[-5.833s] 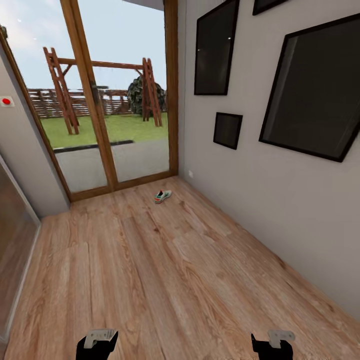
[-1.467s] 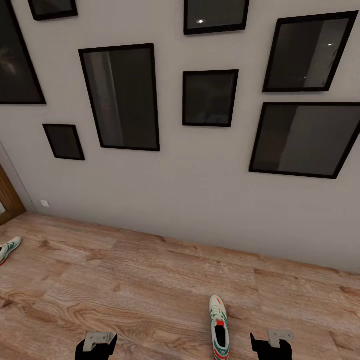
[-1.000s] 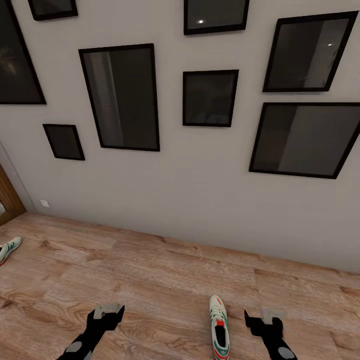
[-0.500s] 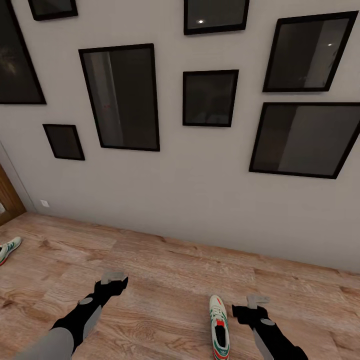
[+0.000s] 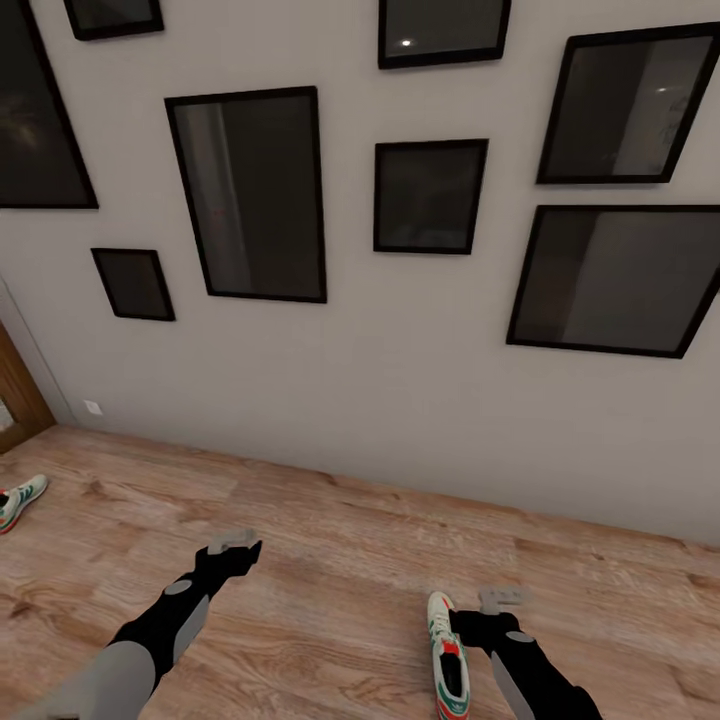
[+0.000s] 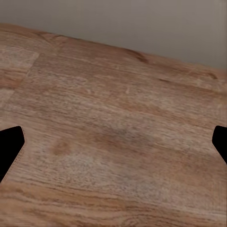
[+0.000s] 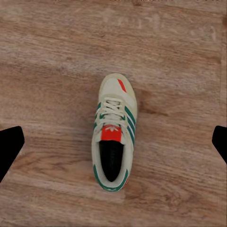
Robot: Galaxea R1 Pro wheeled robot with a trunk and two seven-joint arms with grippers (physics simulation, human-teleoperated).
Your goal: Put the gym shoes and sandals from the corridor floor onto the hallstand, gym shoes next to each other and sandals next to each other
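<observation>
**Two gym shoes on the floor, both tools spread and empty**

Wood-plank corridor floor (image 5: 330, 560) runs up to a plain grey wall (image 5: 380, 380), and the seam between them crosses the head view on a slant, lower toward the right. Black-framed pictures (image 5: 250, 195) hang across the wall. At the far left a strip of brown wooden door frame (image 5: 18, 385) stands beside a small white wall socket (image 5: 92, 407). Between the two arms and the wall the planks offer open room.

One gym shoe (image 5: 448, 655) lies flat on the floor near the bottom of the head view, toe toward the wall, just beside the right tool (image 5: 490, 612). From the right wrist camera this shoe (image 7: 114, 132) sits sole-down, seen from above between the two dark fingertips (image 7: 9, 149): cream upper, green side stripes, white laces, a red-orange tongue and a small red patch on the toe. The jaws stand wide apart and hold nothing.

A second gym shoe (image 5: 20, 500) lies at the left edge of the head view, well apart from the first, near the door frame.

The left tool (image 5: 232, 550) reaches out over bare planks; in its wrist view the fingertips (image 6: 10, 151) sit at opposite edges, spread wide with nothing between them but floor (image 6: 118, 132).
</observation>
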